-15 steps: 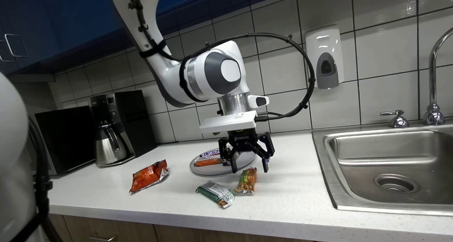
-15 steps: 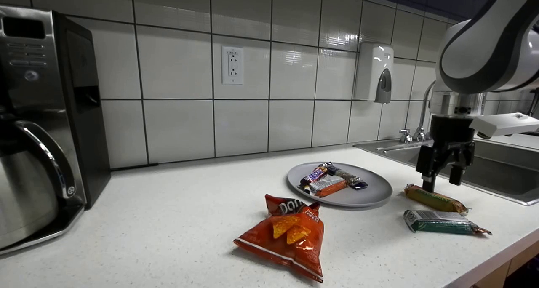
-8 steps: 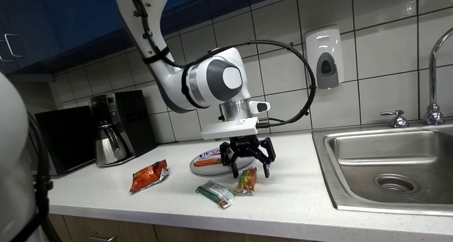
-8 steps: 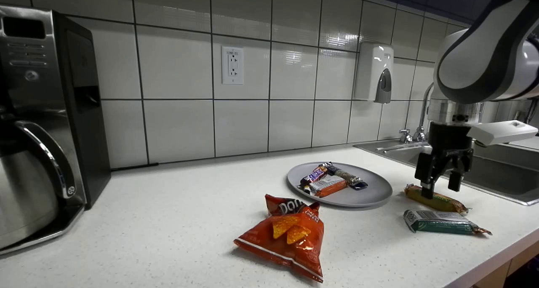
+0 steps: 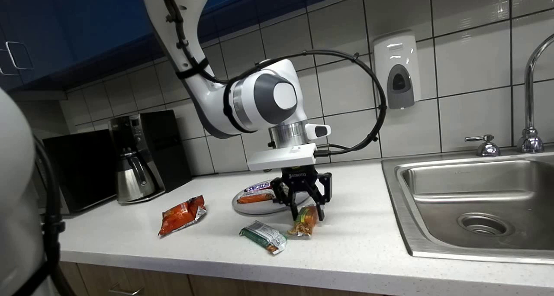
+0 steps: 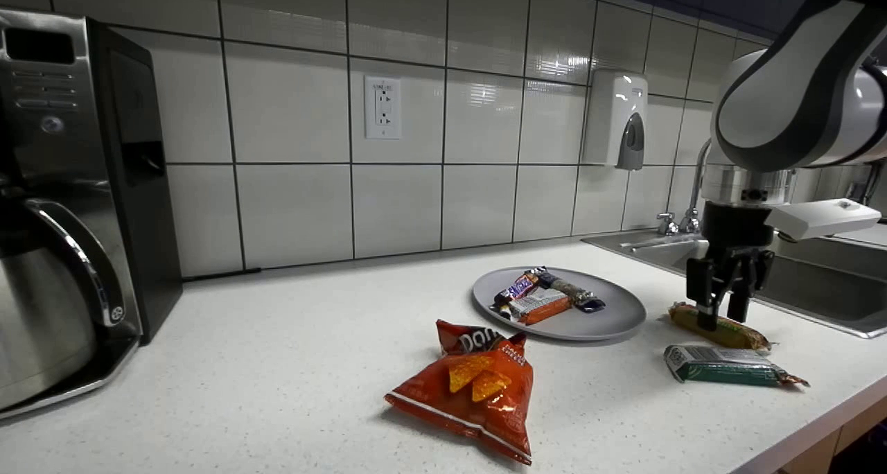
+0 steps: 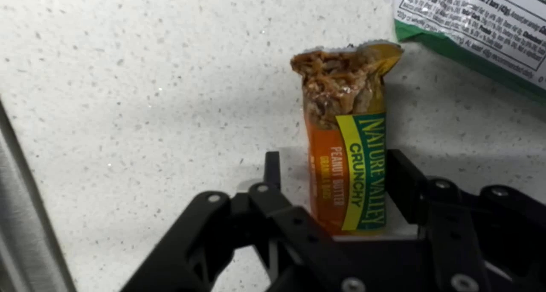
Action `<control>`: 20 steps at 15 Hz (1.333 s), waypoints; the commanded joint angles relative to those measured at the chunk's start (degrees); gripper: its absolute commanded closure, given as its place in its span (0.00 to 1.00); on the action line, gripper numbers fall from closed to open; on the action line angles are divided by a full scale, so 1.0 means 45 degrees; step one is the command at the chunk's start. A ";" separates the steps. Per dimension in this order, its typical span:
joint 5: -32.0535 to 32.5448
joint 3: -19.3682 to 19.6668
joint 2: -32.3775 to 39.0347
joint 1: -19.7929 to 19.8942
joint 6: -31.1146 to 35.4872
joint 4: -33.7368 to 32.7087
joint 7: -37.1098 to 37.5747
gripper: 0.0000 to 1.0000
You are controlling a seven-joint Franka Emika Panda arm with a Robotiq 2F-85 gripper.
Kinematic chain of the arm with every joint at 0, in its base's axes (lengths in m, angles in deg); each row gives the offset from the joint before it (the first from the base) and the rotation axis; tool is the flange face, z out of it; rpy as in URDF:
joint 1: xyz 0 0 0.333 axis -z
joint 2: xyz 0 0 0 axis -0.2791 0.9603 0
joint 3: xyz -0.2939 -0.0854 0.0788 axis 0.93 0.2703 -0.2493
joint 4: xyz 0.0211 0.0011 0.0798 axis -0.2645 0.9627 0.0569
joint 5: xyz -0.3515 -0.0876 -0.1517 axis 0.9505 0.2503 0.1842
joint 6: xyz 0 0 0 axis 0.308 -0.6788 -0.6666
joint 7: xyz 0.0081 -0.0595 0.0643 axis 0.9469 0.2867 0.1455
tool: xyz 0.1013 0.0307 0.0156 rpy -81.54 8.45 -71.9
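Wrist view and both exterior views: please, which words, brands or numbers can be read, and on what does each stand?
"NATURE VALLEY": orange bar
"CRUNCHY": same bar
"PEANUT BUTTER": same bar
"GRANOLA BARS": same bar, blurred
"Serving size: 2 bars (42g)": green bar
"SNICKERS", probably: chocolate bar on the plate
"ROBOTIQ": housing above the fingers
"DOR", then unclear: chip bag
Too small: other wrapper print; marks on wall socket, soap dispenser

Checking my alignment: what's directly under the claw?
Under the claw, the wrist view shows a Nature Valley Crunchy peanut butter granola bar on the speckled countertop. The claw covers one end of the bar there; what lies beneath the bar is hidden.
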 commanded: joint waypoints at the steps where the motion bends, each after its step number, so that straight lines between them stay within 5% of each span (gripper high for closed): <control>1: -0.0134 -0.0198 -0.0021 0.0165 0.0045 -0.0116 -0.0058 0.66; 4: -0.0084 -0.0197 -0.0078 0.0143 -0.0057 -0.0163 0.0010 0.84; 20: -0.0678 -0.0921 -0.0084 -0.0204 -0.0473 -0.1997 -0.0036 0.84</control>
